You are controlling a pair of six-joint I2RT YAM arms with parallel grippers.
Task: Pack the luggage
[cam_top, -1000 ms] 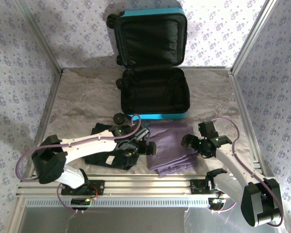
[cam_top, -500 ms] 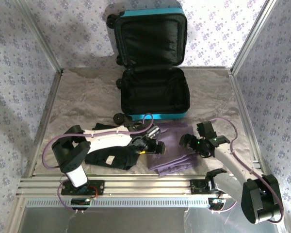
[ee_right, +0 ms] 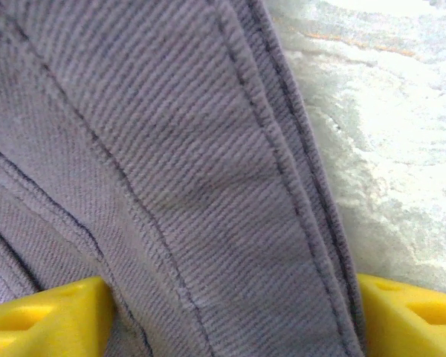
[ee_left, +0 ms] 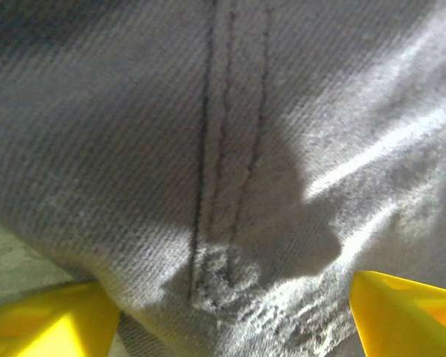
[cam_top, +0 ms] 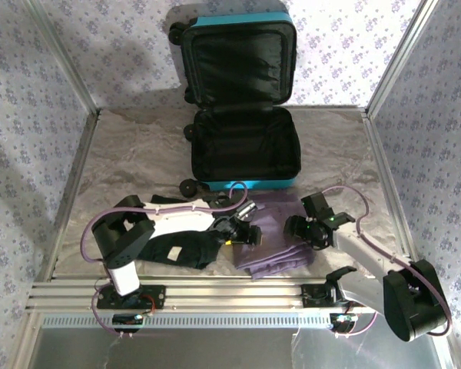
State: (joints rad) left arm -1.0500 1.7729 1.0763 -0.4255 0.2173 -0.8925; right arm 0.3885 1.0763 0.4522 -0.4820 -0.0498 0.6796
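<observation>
The luggage (cam_top: 250, 185) lies open at the table's back, its turquoise shell rimming black lining and its lid (cam_top: 238, 58) propped against the wall. A folded purple twill garment (cam_top: 273, 234) lies in front of it. My left gripper (cam_top: 250, 233) is at the garment's left edge, and my right gripper (cam_top: 298, 229) is at its right edge. In the left wrist view the yellow fingers (ee_left: 44, 323) stand wide apart around a seamed fold of the cloth (ee_left: 230, 149). In the right wrist view the gripper (ee_right: 234, 320) straddles the stacked hems (ee_right: 171, 171) the same way.
A black garment with a white label (cam_top: 177, 250) lies left of the purple one, under the left arm. Marbled table surface (ee_right: 386, 149) shows right of the hems. Patterned walls and metal posts (cam_top: 384, 84) enclose the table; an aluminium rail (cam_top: 230, 296) runs along the near edge.
The left arm swung right, bringing its gripper to the purple garment's left edge. The right gripper shifted left onto the right edge. Both pairs of jaws have narrowed somewhat.
</observation>
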